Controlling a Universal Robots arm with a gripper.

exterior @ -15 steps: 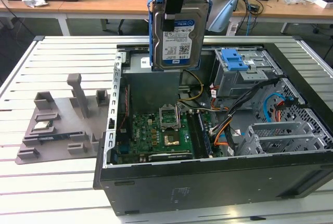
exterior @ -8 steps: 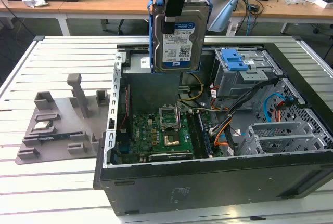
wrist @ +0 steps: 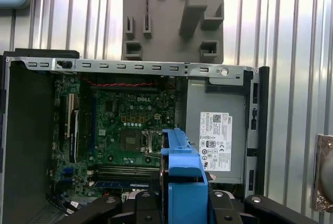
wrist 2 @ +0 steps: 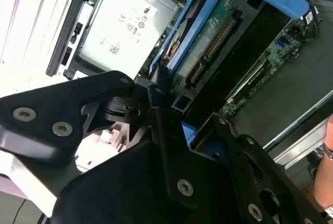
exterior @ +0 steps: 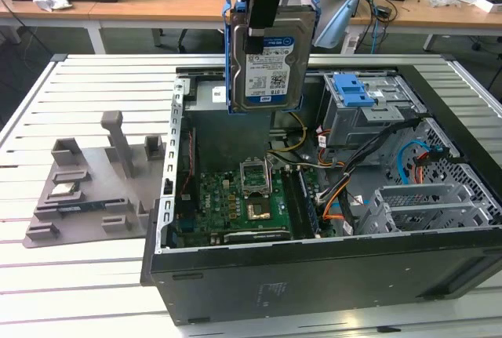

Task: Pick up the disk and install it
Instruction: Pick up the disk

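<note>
The slatted metal surface (exterior: 78, 87) carries an open computer case (exterior: 314, 275) lying on its side. In the exterior view a grey parts fixture (exterior: 94, 189) sits just beside it at nine o'clock. Inside the case, the motherboard (exterior: 235, 197) lies flat. The drive cage (exterior: 357, 99) stands at about two o'clock from it, and loose cables (exterior: 345, 185) trail between the two.

The disk (exterior: 267, 63) hangs upright in the air above the case, at twelve o'clock from the motherboard, with its label facing the exterior camera. The gripper (exterior: 259, 28) holds it from above, the jaws pinching its flat faces (edge-on in the first wrist view, over the board).

The hold looks to bear on the metal body rather than the plastic frame. A loose grip could still let the drive tilt or slip onto the exposed processor socket (exterior: 256, 175) below. The cables near the cage could also snag a corner and twist the disk off line.
</note>
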